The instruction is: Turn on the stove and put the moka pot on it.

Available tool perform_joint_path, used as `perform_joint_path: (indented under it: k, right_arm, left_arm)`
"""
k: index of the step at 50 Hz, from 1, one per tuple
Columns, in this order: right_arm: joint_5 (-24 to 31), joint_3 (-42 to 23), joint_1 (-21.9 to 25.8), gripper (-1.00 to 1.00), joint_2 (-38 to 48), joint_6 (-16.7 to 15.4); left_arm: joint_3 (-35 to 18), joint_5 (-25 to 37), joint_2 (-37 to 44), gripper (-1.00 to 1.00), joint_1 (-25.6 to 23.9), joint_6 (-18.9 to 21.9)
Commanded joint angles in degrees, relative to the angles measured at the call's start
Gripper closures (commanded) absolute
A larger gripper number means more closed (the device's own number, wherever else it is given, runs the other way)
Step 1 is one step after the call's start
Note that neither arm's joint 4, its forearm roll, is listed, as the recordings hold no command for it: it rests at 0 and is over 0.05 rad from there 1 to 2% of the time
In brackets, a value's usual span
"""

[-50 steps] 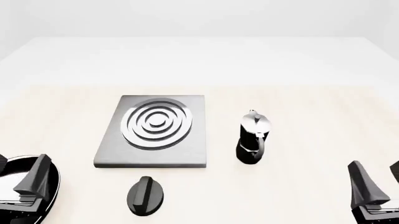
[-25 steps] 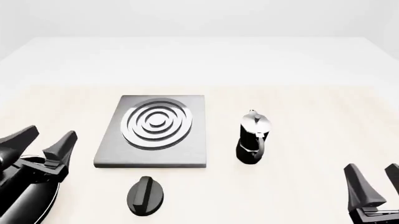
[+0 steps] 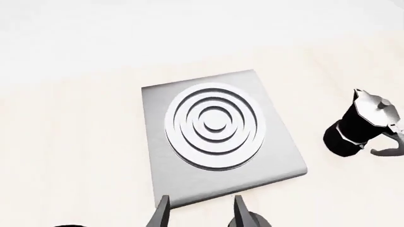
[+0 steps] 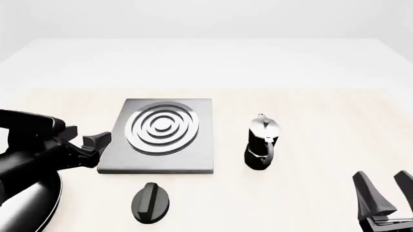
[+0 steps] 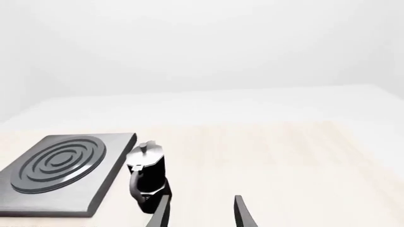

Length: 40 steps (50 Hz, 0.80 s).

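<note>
Left tool (image 4: 90, 140), fingers spread and empty, has swung up from the near corner to the stove (image 4: 159, 137) plate's left edge, still left of the knob (image 4: 150, 202), while the right tool (image 4: 387, 191) waits open and the pot (image 4: 261, 142) stands untouched on the counter (image 4: 310, 106).

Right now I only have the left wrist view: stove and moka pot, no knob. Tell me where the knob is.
Observer: The knob lies on the table, apart from the stove, on the arms' side of its front edge.
Operator: Report the right gripper.
Observer: The right gripper is open, low at the front view's right, short of the moka pot.
Operator: Name what's under my arm.
Observer: The robot's own black round base sits beneath the left arm.
</note>
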Motion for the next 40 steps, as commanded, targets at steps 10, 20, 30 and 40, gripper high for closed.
perform_joint_path:
  k: [10, 20, 30, 40]
  right_arm:
    - [0.6, 0.0, 1.1, -1.00, 0.0, 0.5]
    - [1.0, 0.0, 1.6, -1.00, 0.0, 0.7]
    - [1.3, 0.0, 1.6, -1.00, 0.0, 1.0]
    - [1.4, 0.0, 1.3, -1.00, 0.0, 0.9]
  left_arm:
    - [-2.2, -0.1, 12.1, -1.00, -4.0, -8.2]
    - [-3.4, -1.9, 17.0, -1.00, -6.0, -10.9]
    - [-4.6, -3.6, 20.4, -1.00, -9.8, -14.7]
    - [-5.3, -5.3, 24.9, -1.00, -13.4, -18.7]
